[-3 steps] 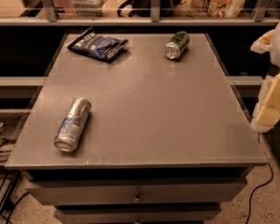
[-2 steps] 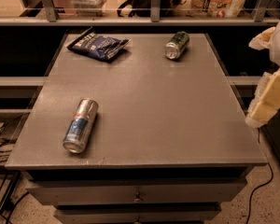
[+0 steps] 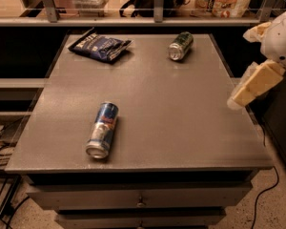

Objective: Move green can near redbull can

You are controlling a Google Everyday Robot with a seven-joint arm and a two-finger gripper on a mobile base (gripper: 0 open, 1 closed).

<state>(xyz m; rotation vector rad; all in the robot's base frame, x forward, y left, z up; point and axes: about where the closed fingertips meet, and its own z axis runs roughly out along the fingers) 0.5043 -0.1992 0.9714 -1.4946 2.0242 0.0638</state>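
The green can [image 3: 180, 46] lies on its side at the far right of the grey table [image 3: 181, 109], silver end toward me. The redbull can [image 3: 102, 129], blue and silver with a red mark, lies on its side near the front left, well apart from the green can. My gripper [image 3: 241, 67] hangs at the right edge of the table, above its surface, to the right of and nearer than the green can. Its cream fingers [image 3: 252, 85] stand apart and hold nothing.
A dark blue crisp bag [image 3: 100, 46] lies at the far left of the table. A shelf rail [image 3: 133, 20] with goods runs behind the table. Drawers [image 3: 138, 199] sit under the front edge. Cables lie on the floor on both sides.
The redbull can has rolled a little to the right on the table. My gripper has moved left, toward the table. The green can and the bag have not moved.
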